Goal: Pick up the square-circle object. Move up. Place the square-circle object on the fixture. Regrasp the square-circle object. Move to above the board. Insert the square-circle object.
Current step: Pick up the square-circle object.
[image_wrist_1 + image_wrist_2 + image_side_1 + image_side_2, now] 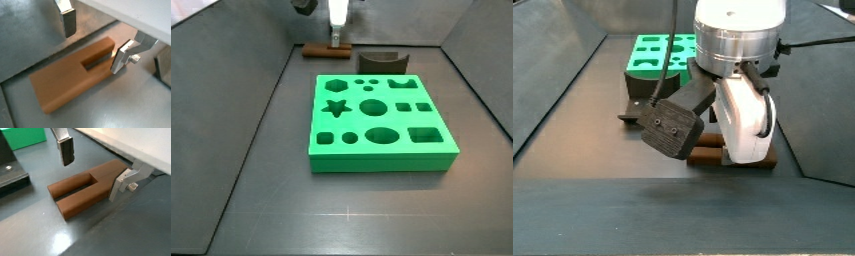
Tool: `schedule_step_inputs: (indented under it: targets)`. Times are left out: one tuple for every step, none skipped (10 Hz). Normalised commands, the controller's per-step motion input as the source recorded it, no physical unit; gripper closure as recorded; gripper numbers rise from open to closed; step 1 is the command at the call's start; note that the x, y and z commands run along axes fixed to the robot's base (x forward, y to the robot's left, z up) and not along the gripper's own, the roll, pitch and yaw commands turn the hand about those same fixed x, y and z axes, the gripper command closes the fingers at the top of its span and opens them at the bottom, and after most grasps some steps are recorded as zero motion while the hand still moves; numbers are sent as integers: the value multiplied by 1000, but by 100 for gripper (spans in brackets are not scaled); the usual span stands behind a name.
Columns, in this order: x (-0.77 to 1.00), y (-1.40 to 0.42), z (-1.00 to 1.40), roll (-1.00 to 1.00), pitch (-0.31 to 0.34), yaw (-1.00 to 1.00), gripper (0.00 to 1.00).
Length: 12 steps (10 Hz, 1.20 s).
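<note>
Your gripper [93, 170] straddles the square-circle object [83, 190] lying on the floor, jaws apart, probably pre-grasp; contact unclear. Fixture [380, 61] stands nearby.

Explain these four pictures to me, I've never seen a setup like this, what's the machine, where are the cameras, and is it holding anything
The machine is a robot arm that ends in a two-finger gripper. Two pictures come from cameras on its wrist, looking down past the fingers, which are flat silver plates with dark pads. The other two come from cameras fixed beside the table.

On the grey floor lie three things. The square-circle object, a brown wood-like piece with a slot cut into it, lies flat under the gripper. The board is the bright green slab with a star, circles, squares and ovals cut in it. The fixture is the small dark holder behind the board in a side view.

The gripper is open, with a finger on either side of the brown piece. Nothing is held yet.
</note>
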Motion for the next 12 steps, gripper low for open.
schedule_step_inputs:
  targets:
    - [-346,-251,-829,-40,-193,-126,0]
    - [-289,-171,-814,0,-243,-83,0]
    - [-114,0,-609,0,-186,-83,0]
    - [0,46,-537,-17,-121,-31,0]
    - [0,69,-631,-71,-103,-20,0]
    - [0,57,-720,-156,-163,-34,0]
    - [-89,100,-291,-247,-300,-26,0]
    - [0,20,-54,-60,-77,0,0]
    - [0,0,0,0,0,0,0]
    - [0,0,0,0,0,0,100]
    - [0,0,0,0,0,0,100]
    - [0,0,0,0,0,0,100]
